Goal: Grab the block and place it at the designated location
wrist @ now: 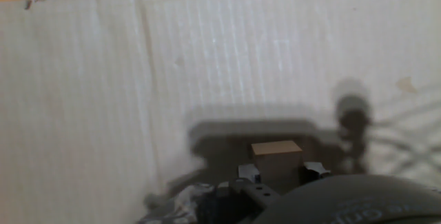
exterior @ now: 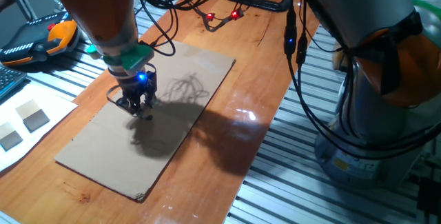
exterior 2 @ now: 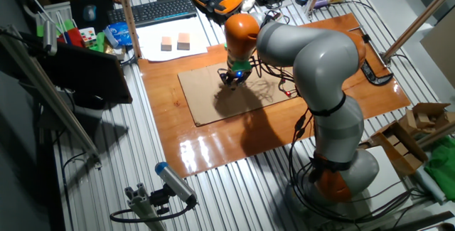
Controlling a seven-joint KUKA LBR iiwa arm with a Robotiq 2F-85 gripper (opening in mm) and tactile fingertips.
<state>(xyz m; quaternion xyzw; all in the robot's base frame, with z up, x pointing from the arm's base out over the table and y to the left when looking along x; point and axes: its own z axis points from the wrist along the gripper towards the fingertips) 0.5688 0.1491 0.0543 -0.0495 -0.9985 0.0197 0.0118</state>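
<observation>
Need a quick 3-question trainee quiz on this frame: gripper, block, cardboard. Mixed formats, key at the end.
1. True or false: the gripper is low over the cardboard sheet.
2. Multiple choice: in the hand view, the block appears
A. between the two fingertips
B. far off at the sheet's edge
C. on the bare wooden tabletop
3. Fill in: in the other fixed view, the two tan square pieces lie on a sheet of white ____.

Key
1. True.
2. A; whether the fingertips actually touch it cannot be told.
3. paper.
</observation>
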